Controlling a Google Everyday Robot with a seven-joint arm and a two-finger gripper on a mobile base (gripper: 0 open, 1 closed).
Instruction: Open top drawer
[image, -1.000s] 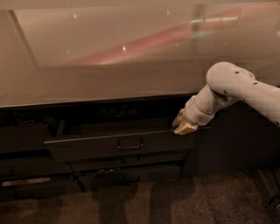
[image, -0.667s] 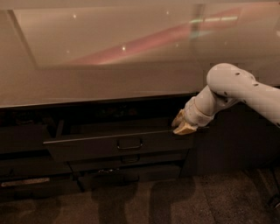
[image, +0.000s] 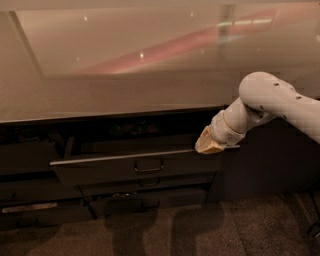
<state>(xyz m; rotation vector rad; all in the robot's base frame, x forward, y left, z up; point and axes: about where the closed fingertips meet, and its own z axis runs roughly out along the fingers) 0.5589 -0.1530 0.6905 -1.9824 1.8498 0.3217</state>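
Grey top drawer (image: 100, 172) — end effector (image: 208, 145) at rim, unmoved

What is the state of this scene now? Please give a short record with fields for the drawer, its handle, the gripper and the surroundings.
top drawer: partly open, its inside showing behind the front
handle: small dark loop at the centre of the front, not held
gripper: at the right end of the drawer's top edge, away from the handle
lower drawers: narrower, set further back below
countertop: glossy, above the drawers
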